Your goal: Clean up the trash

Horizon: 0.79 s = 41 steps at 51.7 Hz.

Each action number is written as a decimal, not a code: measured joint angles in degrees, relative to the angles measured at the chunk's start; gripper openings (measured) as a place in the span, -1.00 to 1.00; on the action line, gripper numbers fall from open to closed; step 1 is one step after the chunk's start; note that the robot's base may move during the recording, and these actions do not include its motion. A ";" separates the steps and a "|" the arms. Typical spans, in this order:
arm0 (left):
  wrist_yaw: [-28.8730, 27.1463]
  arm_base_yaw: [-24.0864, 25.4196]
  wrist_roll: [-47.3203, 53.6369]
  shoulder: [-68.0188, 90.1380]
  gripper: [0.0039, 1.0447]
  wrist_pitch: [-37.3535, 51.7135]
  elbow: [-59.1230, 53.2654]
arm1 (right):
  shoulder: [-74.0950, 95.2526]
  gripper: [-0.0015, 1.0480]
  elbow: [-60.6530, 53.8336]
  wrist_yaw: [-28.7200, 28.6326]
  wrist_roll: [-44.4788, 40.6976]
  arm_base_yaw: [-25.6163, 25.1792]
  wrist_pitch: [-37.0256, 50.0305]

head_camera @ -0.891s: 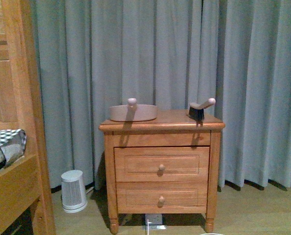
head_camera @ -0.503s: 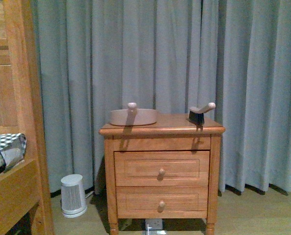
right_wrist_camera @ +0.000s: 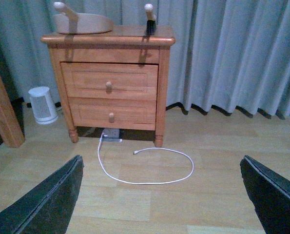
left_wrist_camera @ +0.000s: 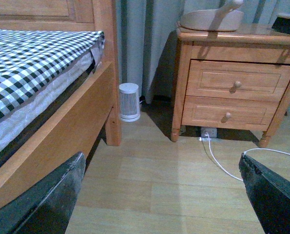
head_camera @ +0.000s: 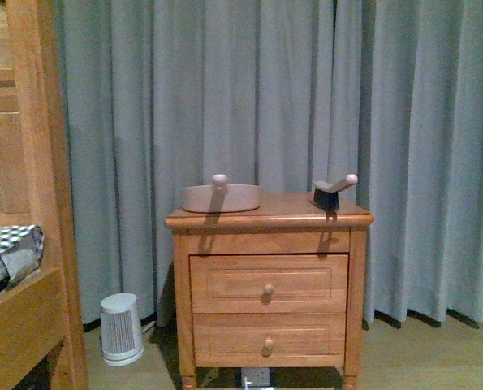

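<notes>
Both grippers are spread wide and hold nothing: left gripper (left_wrist_camera: 162, 195) and right gripper (right_wrist_camera: 159, 195) hang low over the pale plank floor (right_wrist_camera: 213, 195), facing the two-drawer wooden nightstand (head_camera: 265, 280). No crumpled white paper trash shows in any view. It may lie on the nightstand's top, which every camera sees almost edge-on. Reaching there blind could knock the pink oval dustpan (head_camera: 221, 197) off the top's left edge, or the dark-bristled hand brush (head_camera: 330, 193) off its right corner. The front view misses the white cable (right_wrist_camera: 149, 170); only the right wrist view shows its full loop, a snag for a low arm.
</notes>
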 joint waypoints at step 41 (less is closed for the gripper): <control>-0.02 0.00 0.00 0.00 0.86 0.00 0.00 | -0.02 0.86 0.00 0.00 0.00 0.00 0.00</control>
